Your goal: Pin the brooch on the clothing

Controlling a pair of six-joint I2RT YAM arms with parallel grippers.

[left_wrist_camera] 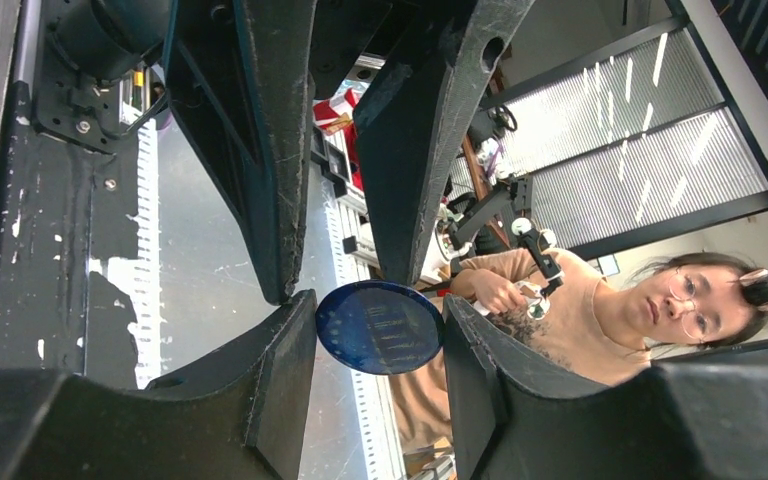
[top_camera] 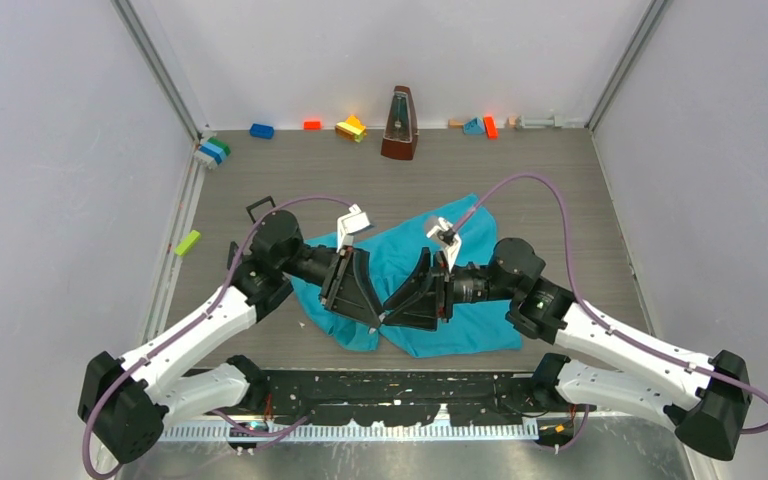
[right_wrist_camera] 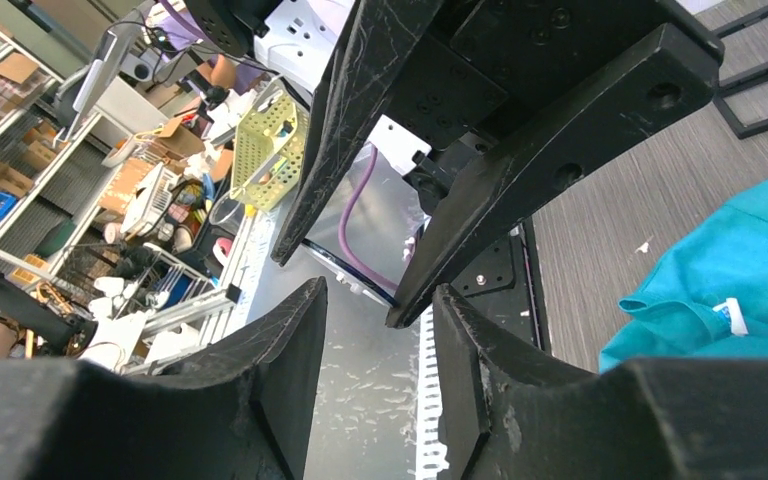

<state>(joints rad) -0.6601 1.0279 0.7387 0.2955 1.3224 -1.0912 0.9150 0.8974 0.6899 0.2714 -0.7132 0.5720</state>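
Observation:
The brooch [left_wrist_camera: 380, 330] is a round dark-blue disc, pinched by its edges between my left gripper's [left_wrist_camera: 378, 300] fingers. From the right wrist it shows only as a thin edge-on line [right_wrist_camera: 345, 268]. My right gripper [right_wrist_camera: 380, 290] stands open with its gap empty, and the brooch's rim lies just at the mouth of its jaws. In the top view the left gripper [top_camera: 372, 322] and right gripper [top_camera: 392, 315] meet tip to tip. They hang over the near edge of the clothing [top_camera: 470, 320], a rumpled teal T-shirt [right_wrist_camera: 740, 270] whose white label [right_wrist_camera: 728, 318] shows.
A brown metronome [top_camera: 400, 125] stands at the back wall among several coloured toy bricks [top_camera: 350, 128]. A green block [top_camera: 187, 243] and a small black frame [top_camera: 260, 208] lie at the left. A black mounting strip [top_camera: 400, 385] runs along the near edge.

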